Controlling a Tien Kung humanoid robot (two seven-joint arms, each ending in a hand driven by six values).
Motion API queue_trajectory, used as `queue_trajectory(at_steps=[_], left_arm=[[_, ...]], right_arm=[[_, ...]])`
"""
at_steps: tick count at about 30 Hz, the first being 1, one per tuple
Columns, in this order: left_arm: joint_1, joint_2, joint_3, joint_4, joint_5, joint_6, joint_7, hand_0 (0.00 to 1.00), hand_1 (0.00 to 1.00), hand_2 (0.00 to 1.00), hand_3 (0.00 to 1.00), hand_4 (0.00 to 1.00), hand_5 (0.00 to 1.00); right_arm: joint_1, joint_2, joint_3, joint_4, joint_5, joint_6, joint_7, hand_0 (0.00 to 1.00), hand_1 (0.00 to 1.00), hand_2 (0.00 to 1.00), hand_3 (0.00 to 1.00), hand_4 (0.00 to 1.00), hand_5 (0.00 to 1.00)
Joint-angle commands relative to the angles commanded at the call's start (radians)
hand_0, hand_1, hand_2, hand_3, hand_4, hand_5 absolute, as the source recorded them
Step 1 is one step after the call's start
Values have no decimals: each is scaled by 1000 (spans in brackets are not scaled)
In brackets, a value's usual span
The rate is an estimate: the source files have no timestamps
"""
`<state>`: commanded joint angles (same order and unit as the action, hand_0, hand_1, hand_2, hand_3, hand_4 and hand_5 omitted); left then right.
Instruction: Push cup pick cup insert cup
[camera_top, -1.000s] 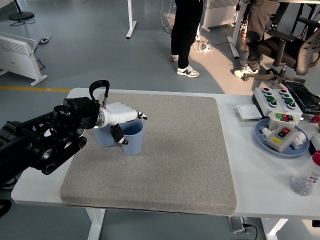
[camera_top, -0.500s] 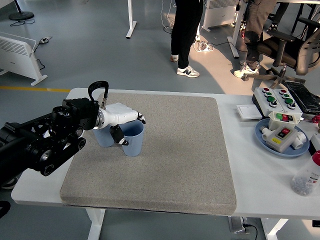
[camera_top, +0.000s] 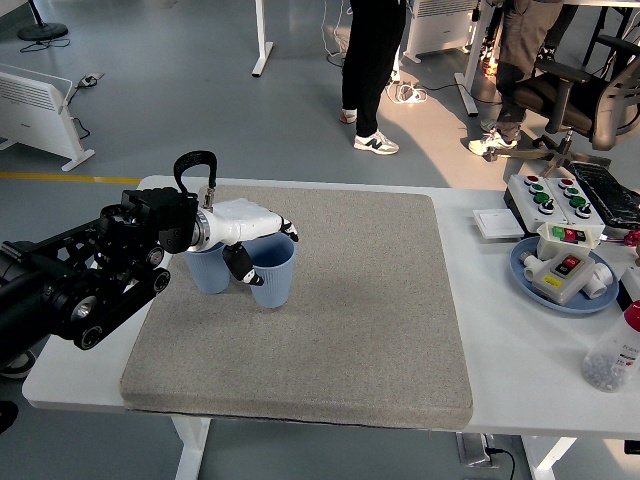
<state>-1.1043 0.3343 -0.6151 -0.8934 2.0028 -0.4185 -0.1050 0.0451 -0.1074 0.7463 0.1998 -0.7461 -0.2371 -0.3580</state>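
mostly hidden: left hand (camera_top: 240, 222) fingers grasping front cup (camera_top: 270, 272) rim, covering 2nd cup (camera_top: 209, 271) top.

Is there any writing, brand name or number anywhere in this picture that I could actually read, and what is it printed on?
No text here can be read with confidence.
Clear bottle at the right edge: small red marks on its label, too small to read.
Button boxes on the blue plate: coloured buttons only, any lettering too small.
White card: looks blank or is too blurred.
Blue cups, the grey mat and the left hand: no print visible.
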Motion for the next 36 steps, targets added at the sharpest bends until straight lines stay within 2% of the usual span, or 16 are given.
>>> queue_trajectory(at_steps=[2, 6, 11, 17, 21, 30, 36], left_arm=[[0, 17, -35, -53, 8, -28, 9, 484, 496, 500, 454, 437, 2], [-15, 42, -72, -117, 8, -65, 16, 484, 496, 500, 454, 437, 2], [-52, 63, -96, -130, -17, -113, 22, 489, 501, 505, 468, 446, 2], [-103, 100, -129, -68, -22, -138, 26, 494, 499, 501, 466, 445, 2], [-120, 110, -145, -22, -9, -154, 31, 495, 503, 500, 469, 456, 2], [-136, 136, -175, 39, 12, -174, 38, 497, 503, 498, 469, 457, 2], [-135, 143, -178, 59, 8, -176, 38, 498, 503, 497, 466, 456, 2]], right_arm=[[-2, 1, -1, 0, 3, -1, 0, 529, 505, 558, 556, 136, 806], [-5, 2, 2, 0, 3, -1, -1, 529, 505, 558, 556, 136, 806], [-9, 2, 13, 0, -11, 1, -6, 529, 505, 558, 556, 137, 807], [-14, 1, 16, 2, -16, 1, -9, 529, 506, 557, 555, 137, 808], [-14, 2, 22, 2, -22, 1, -11, 529, 505, 557, 555, 137, 809], [-15, 2, 25, 2, -24, 0, -12, 529, 505, 558, 555, 135, 810], [-12, 2, 22, 2, -21, 0, -10, 529, 505, 558, 555, 134, 811]])
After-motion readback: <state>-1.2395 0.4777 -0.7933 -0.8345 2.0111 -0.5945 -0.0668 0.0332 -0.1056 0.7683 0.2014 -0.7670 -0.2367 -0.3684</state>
